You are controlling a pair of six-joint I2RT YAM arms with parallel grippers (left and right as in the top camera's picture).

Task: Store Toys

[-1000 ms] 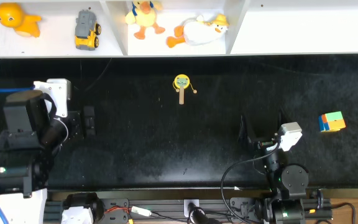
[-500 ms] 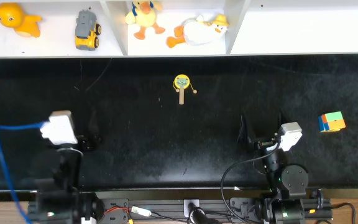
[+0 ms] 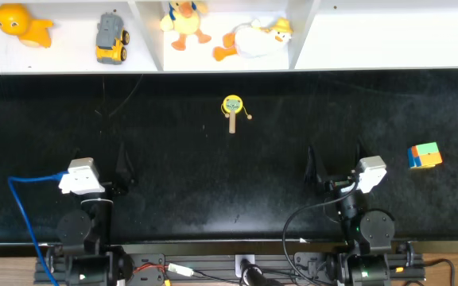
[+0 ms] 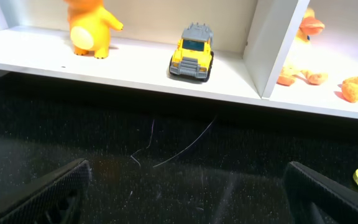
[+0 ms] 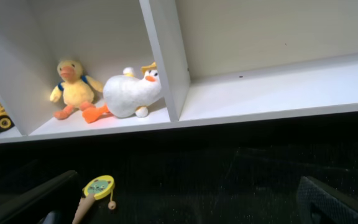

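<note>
Since the earlier frames the left arm has been drawn back from the left side of the table [image 3: 213, 183] and folded low at the near edge. The left gripper [image 3: 111, 167] is now seen just ahead of its base, its fingers spread wide apart with nothing held between them. The right gripper [image 3: 334, 163] has not been moved, and its fingers are likewise parted around nothing. The toys have been left where they were.

The white shelf [image 3: 213, 70] along the far edge is divided into compartments. In the left one an orange dinosaur-like figure and a yellow truck [image 3: 110, 37] are stood. In the middle one a yellow plush duck [image 3: 184, 22] is set beside a white plush goose [image 3: 254, 40].

Two toys are still on the black table — a rattle drum [image 3: 231, 106] lying near the shelf at mid-table, and a coloured cube [image 3: 424, 155] to the right of the right gripper, apart from it. The markings on the rattle's disc are too small to be read.
</note>
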